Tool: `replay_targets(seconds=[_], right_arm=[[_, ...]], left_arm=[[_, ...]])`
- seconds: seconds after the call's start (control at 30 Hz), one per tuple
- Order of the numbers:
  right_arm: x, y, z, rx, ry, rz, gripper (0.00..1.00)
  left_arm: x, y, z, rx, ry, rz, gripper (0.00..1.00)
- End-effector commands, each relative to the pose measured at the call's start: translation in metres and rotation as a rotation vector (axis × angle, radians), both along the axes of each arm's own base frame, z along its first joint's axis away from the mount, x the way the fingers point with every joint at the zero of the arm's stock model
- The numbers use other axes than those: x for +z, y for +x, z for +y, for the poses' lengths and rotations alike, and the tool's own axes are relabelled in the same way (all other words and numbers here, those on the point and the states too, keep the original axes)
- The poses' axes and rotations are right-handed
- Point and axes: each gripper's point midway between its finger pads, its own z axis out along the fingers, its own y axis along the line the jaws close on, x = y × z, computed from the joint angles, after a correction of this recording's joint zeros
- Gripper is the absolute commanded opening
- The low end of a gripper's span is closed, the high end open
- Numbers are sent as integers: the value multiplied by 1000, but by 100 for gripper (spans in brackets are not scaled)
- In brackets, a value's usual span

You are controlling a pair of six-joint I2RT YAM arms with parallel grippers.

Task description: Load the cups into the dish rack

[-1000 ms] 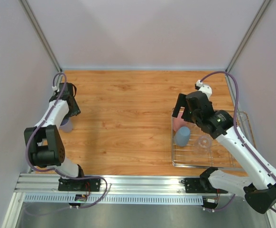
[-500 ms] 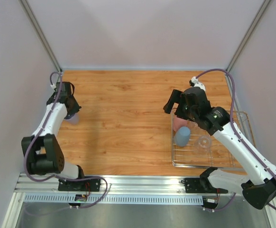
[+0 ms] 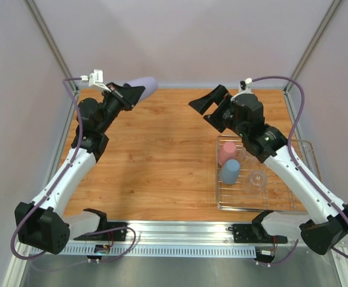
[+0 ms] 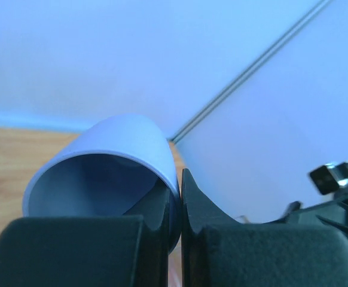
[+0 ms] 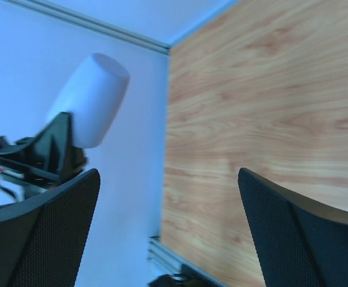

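You had the lavender cup (image 3: pixel 144 85) aloft at far left.
Your left pincer (image 3: pixel 135 93) pinched its rim, long axis pointing right toward your wide-open right pincer (image 3: pixel 203 109), the arm nearer the dish rack (image 3: pixel 255 208).

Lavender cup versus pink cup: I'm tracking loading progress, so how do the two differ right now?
The lavender cup is in the air over the table's far left corner, while the pink cup sits in the dish rack. The left hand pinches the lavender cup's rim; no hand holds the pink cup. The lavender cup lies tilted, nearly sideways; the pink cup stands on end. Both are small handleless cups.
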Motion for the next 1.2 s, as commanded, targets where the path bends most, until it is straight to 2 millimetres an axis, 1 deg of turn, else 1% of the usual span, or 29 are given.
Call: replay_targets(seconds=[0.0, 0.03, 0.07, 0.1, 0.13, 0.17, 0.2, 0.27, 0.3, 0.37, 0.43, 0.5, 0.53, 0.57, 0.6, 0.67, 0.7, 0.73, 0.77, 0.83, 0.87, 0.9, 1.07, 1.1, 1.13, 1.17], right_arm=[[68, 10, 31, 53, 357, -87, 100], [74, 11, 34, 62, 400, -90, 100], [76, 16, 38, 64, 429, -93, 100], [92, 18, 40, 75, 478, -136, 100], [98, 20, 42, 75, 490, -156, 100], [101, 22, 43, 69, 491, -161, 100], [108, 26, 46, 65, 490, -172, 100], [106, 29, 52, 60, 482, -165, 100], [109, 33, 57, 69, 501, -178, 100], [113, 34, 64, 79, 526, -189, 100], [121, 36, 70, 88, 550, -210, 100], [126, 39, 74, 88, 555, -228, 100], [135, 36, 77, 96, 558, -249, 100], [138, 41, 75, 65, 557, -264, 100], [138, 43, 77, 62, 552, -262, 100], [140, 50, 81, 46, 557, -260, 100], [142, 53, 83, 47, 566, -264, 100], [137, 57, 89, 48, 567, -256, 100], [145, 58, 90, 52, 584, -266, 100], [141, 65, 96, 44, 570, -259, 100], [147, 65, 95, 38, 573, -266, 99], [144, 68, 95, 29, 564, -255, 99], [141, 72, 99, 31, 562, -247, 93], [142, 71, 99, 32, 564, -252, 91], [142, 71, 100, 36, 564, -251, 87], [146, 70, 100, 40, 566, -261, 83]], left_arm=[[79, -27, -17, -131, -169, -286, 0], [84, -31, -21, -155, -192, -299, 0], [93, -37, -21, -171, -211, -336, 0], [96, -41, -24, -188, -218, -350, 0], [97, -43, -26, -208, -233, -348, 0], [102, -46, -28, -224, -241, -372, 0], [101, -50, -31, -254, -241, -375, 0], [103, -56, -36, -295, -242, -395, 0], [103, -57, -39, -304, -239, -396, 0], [99, -58, -43, -324, -224, -392, 0], [98, -59, -44, -327, -221, -394, 0], [96, -55, -45, -322, -216, -387, 0], [96, -55, -46, -322, -217, -390, 0], [99, -55, -46, -325, -219, -398, 0], [98, -54, -49, -337, -226, -389, 0], [104, -58, -53, -362, -224, -411, 0], [102, -59, -58, -371, -209, -416, 0], [100, -58, -61, -376, -198, -409, 0], [98, -60, -64, -383, -189, -412, 0], [98, -62, -65, -389, -191, -425, 0], [98, -63, -64, -385, -191, -427, 0], [99, -64, -63, -379, -190, -434, 0], [99, -63, -66, -382, -150, -454, 0], [99, -63, -67, -381, -142, -456, 0], [96, -61, -68, -376, -131, -443, 0], [94, -62, -68, -367, -104, -457, 0]])
